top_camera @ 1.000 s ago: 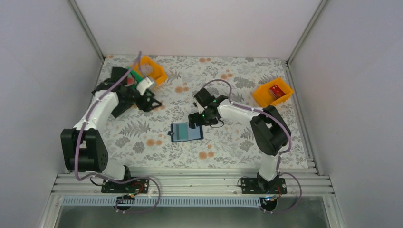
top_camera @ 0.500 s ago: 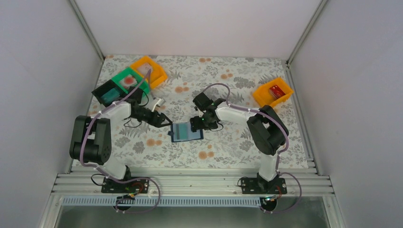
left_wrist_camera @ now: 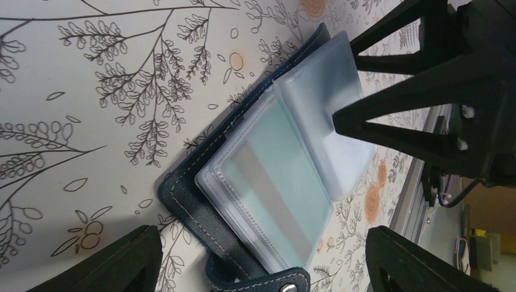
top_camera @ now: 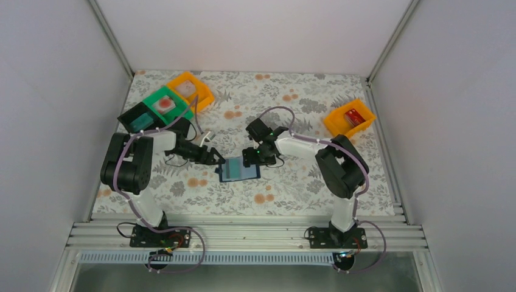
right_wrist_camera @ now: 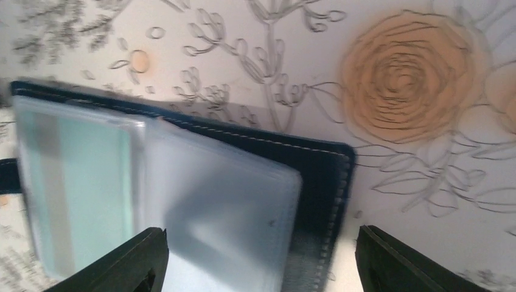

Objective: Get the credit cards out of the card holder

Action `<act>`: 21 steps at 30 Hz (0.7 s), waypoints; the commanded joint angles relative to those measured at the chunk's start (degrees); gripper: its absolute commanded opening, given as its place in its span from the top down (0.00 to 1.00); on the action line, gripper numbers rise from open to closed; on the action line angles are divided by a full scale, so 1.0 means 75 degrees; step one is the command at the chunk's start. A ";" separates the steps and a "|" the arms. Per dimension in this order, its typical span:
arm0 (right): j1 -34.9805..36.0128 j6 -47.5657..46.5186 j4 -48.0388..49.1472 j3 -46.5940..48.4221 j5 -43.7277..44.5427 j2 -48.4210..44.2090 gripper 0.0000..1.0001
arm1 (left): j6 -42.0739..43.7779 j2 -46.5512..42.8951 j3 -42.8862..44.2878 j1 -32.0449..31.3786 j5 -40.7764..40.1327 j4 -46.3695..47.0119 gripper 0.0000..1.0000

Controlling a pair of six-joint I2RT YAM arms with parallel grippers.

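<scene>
Steady: pin the card holder (left_wrist_camera: 179,198) flat with the open, empty right gripper (top_camera: 251,159); ease the left gripper (left_wrist_camera: 263,229), likewise spread and empty, onto the teal credit card (left_wrist_camera: 277,182) alone.

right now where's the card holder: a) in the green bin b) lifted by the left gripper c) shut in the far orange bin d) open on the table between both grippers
d: the card holder lies open on the table, left gripper at one end, right gripper at the other.
</scene>
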 commanded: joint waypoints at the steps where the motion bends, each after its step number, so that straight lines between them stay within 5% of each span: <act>1: 0.0199 0.0045 -0.1637 0.0710 0.1346 0.0293 0.20 | -0.0115 0.0051 -0.0079 -0.0113 -0.0033 0.0095 0.16; 3: 0.0227 -0.0066 -0.2088 0.1038 0.1791 0.0142 0.20 | -0.0137 -0.0030 -0.0101 -0.0117 -0.0065 0.0126 0.17; 21: 0.0517 -0.0151 -0.0328 0.0624 -0.0727 0.0397 0.37 | -0.0079 -0.0255 -0.0321 -0.0113 0.0178 0.0358 0.18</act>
